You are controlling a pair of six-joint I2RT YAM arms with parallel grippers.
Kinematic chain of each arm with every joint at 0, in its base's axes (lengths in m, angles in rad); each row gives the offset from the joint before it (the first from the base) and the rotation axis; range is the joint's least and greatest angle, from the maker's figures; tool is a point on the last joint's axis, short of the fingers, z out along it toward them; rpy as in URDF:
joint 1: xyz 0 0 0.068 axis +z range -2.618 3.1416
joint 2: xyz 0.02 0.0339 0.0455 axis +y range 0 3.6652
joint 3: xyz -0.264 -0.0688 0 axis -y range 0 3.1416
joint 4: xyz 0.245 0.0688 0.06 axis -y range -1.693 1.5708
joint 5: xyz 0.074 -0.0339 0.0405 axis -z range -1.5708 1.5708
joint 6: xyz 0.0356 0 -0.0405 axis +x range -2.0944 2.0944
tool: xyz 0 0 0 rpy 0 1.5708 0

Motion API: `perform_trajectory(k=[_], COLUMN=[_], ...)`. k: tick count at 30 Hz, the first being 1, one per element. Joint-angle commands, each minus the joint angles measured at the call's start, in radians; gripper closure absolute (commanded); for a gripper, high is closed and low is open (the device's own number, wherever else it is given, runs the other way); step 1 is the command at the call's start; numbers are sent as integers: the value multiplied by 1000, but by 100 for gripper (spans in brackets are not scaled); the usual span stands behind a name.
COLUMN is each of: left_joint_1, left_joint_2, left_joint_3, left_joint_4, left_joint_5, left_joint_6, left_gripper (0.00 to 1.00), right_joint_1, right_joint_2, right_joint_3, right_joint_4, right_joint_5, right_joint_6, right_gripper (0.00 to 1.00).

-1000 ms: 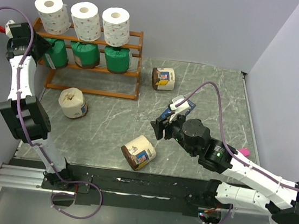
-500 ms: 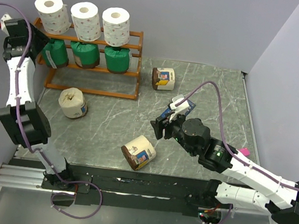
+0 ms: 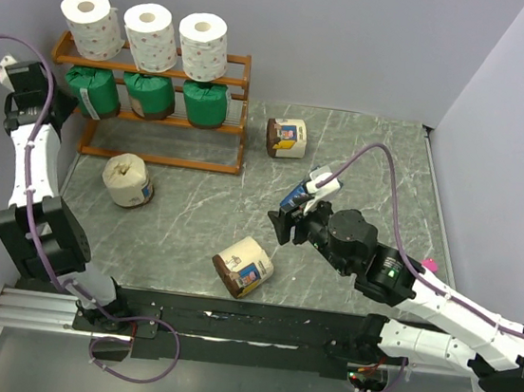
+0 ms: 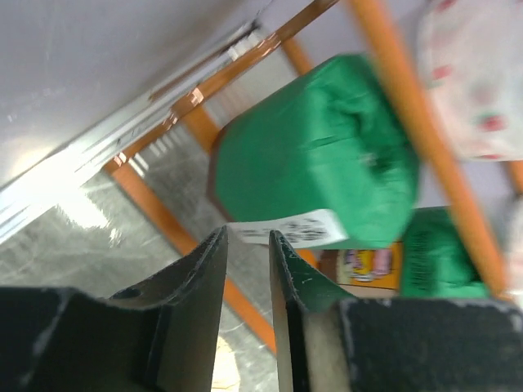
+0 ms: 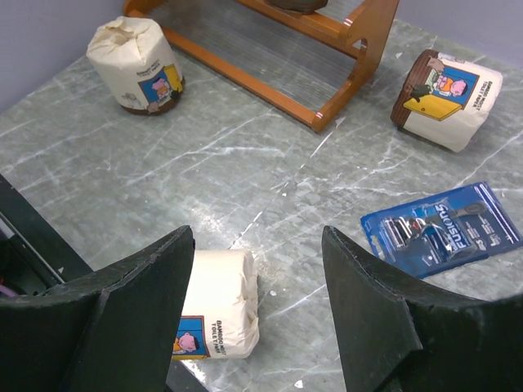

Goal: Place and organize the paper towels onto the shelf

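Your right gripper (image 5: 257,237) is spread wide and empty, well out in front of the shelf (image 3: 161,158) and off its right end. It hangs high over the table, a little to the shelf side of the nearest cream-and-brown roll (image 5: 214,306), which lies on its side. To take that roll cleanly, I'd centre the jaws across its round body, not its ends, and come straight down before closing. Keep clear of the blue packet (image 5: 441,229), which is nearer the shelf.

A second cream roll (image 3: 128,181) sits just in front of the shelf's left half, and a third (image 3: 288,135) lies just past its right end. The bottom tier looks free for all three. The green rolls (image 3: 150,94) fill the middle tier and the white rolls (image 3: 149,37) the top.

Your left gripper (image 4: 247,235) is pinched to a thin slit, holding nothing, beside the shelf's left end.

Compared with a second ago, the left arm has drawn back off the leftmost green roll, and no roll has shifted.
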Motion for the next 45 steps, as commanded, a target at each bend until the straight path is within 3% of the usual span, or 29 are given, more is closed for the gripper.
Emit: perform_trajectory(k=[1, 6, 20, 27, 30, 31, 37, 39, 42, 45], left_joint_1=[4, 3, -35, -49, -49, -49, -49, -49, -49, -51], left_joint_2=[20, 60, 220, 202, 125, 103, -16, -32, -56, -98], left_joint_3=[-17, -28, 122, 126, 61, 20, -72, -85, -138, -256], left_joint_4=[52, 138, 185, 97, 64, 66, -5, -45, -94, -118], left_joint_5=[25, 82, 68, 16, -16, -16, 7, 22, 44, 56], left_joint_6=[-24, -49, -37, -27, -20, -17, -12, -23, -38, -35], left_gripper=[68, 66, 63, 62, 51, 42, 15, 14, 18, 21], right_joint_1=[-3, -1, -3, -3, -3, -3, -3, -1, -3, -3], right_joint_2=[-21, -18, 44, 87, 85, 82, 59, 56, 47, 39], right_joint_3=[28, 26, 51, 80, 65, 62, 55, 55, 51, 49], right_joint_4=[27, 38, 59, 36, 39, 38, 10, -2, -22, -43], right_joint_5=[20, 24, 26, 15, 0, -3, -14, -9, 6, 8], right_joint_6=[4, -5, -30, -24, -13, -10, 19, 18, 22, 31], right_gripper=[29, 28, 28, 28, 28, 28, 28, 28, 28, 28])
